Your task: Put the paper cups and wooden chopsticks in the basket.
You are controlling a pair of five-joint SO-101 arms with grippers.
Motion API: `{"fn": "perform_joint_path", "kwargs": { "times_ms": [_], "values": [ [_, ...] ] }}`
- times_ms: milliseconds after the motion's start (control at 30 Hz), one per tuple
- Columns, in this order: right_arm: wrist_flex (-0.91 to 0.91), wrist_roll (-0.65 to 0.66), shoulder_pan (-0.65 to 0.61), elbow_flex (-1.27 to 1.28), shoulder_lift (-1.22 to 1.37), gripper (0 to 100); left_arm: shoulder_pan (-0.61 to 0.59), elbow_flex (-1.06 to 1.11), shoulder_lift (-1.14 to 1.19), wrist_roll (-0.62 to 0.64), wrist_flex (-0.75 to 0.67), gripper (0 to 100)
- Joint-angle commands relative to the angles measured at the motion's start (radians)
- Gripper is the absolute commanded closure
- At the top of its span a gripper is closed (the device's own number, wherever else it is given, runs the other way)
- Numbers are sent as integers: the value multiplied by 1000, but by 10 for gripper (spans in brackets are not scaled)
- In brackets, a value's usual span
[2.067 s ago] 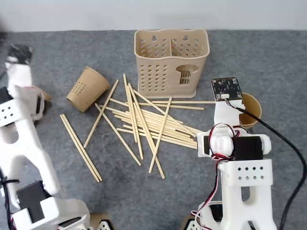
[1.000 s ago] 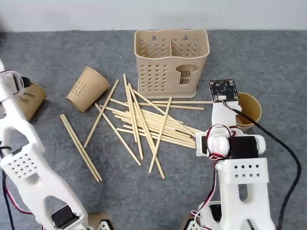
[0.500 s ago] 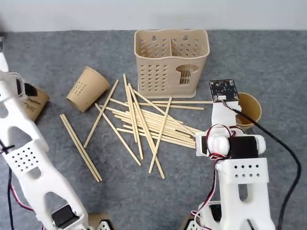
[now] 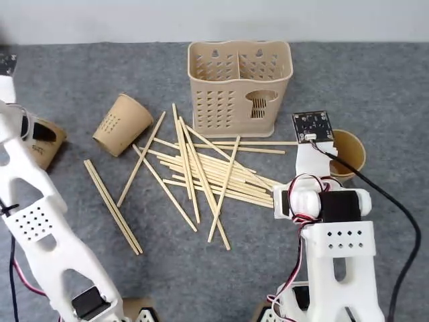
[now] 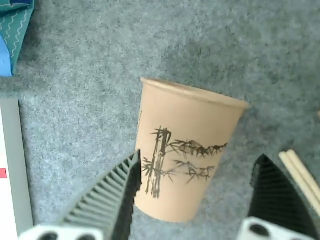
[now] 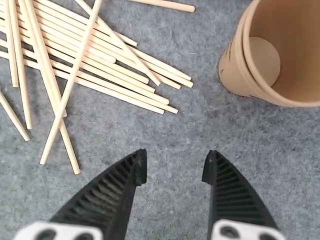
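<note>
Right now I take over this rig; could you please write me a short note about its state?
The left claw is open, astride the left cup, which lies on its side; it is not shut on it.
The right claw is open, over the mat between the chopsticks and the two nested upright cups.
The middle cup lies on its side, left of the basket.
Done: nothing; the basket looks empty.
Left: four cups and all the chopsticks.
</note>
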Motion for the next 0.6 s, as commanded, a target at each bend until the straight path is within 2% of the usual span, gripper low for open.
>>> {"fn": "perform_joint_path", "kwargs": {
  "times_ms": [0,267,567],
  "values": [
    [-16,-9,-5,-5,-21,798,-12,2,-18,-83,26,651],
    [-16,-11,-5,-3,-21,798,-15,59,-15,-193,8,651],
    [-19,-11,-5,11,-21,796,-32,170,-15,-244,-167,649]
  ]
}}
